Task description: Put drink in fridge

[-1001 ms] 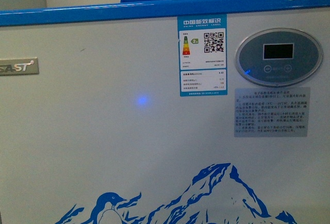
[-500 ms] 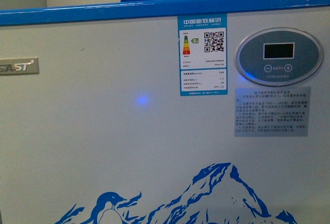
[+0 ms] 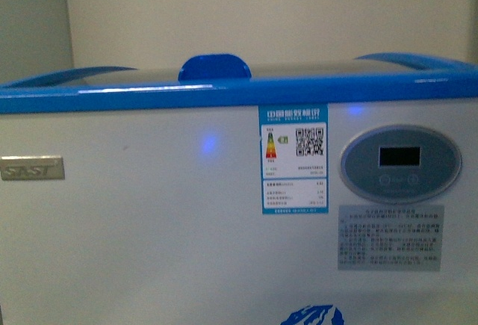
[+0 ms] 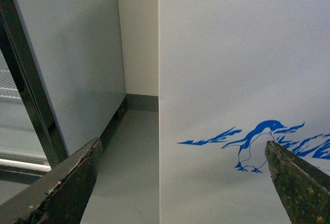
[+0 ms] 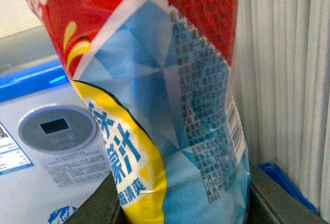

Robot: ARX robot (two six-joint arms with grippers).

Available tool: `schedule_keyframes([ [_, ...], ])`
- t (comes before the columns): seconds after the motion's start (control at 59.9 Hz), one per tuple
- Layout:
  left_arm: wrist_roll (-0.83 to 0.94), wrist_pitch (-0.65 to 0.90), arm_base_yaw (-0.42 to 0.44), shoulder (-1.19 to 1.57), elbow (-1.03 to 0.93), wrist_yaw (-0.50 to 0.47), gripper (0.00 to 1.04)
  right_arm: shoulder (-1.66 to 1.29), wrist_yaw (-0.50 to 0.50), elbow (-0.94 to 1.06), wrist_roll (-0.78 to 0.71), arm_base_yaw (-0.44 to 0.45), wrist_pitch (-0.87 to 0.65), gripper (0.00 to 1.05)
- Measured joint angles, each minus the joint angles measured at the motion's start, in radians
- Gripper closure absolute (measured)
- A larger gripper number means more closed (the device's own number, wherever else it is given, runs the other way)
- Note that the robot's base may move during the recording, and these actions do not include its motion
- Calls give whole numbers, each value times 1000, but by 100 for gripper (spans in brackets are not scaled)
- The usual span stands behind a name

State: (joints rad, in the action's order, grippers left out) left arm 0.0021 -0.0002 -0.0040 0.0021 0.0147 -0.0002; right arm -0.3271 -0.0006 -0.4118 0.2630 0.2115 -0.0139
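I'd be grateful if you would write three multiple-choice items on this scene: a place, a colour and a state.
1. On the fridge, the grey display sits where from the energy label? A left B right C below
2. Its rim is: A red B blue C green
3. The left gripper is: A open, empty B shut on a cup C shut on a cloth
Answers: B, it lies right of the label in the front view; B, a blue band tops it; A, jaws wide apart, nothing between.

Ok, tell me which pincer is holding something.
The right pincer, clamped around the red, yellow and blue labelled plastic bottle; the left pincer is open and empty.
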Motion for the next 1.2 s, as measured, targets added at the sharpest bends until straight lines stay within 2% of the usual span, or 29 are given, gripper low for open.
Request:
schedule_keyframes([
  [0.734, -32, -13, 6, 12, 5, 17, 8, 0, 0, -4, 3, 0, 0, 64],
  [0.767, -95, -10, 24, 71, 21, 71, 8, 0, 0, -4, 3, 0, 0, 64],
  [0.817, -206, 94, 46, 237, 61, 117, 8, 0, 0, -4, 3, 0, 0, 64],
  [0.934, -225, 360, 47, 581, 210, 161, 8, 0, -2, -4, 3, 0, 0, 64],
  [1.034, -95, 534, 6, 914, 439, 217, 8, 0, 0, -4, 3, 1, 0, 64],
  [1.118, 48, 577, -41, 1112, 599, 290, 8, 0, 0, -4, 3, 1, 0, 64],
  [1.201, 206, 550, -92, 1237, 724, 366, 8, 0, 0, -4, 3, 1, 0, 64],
])
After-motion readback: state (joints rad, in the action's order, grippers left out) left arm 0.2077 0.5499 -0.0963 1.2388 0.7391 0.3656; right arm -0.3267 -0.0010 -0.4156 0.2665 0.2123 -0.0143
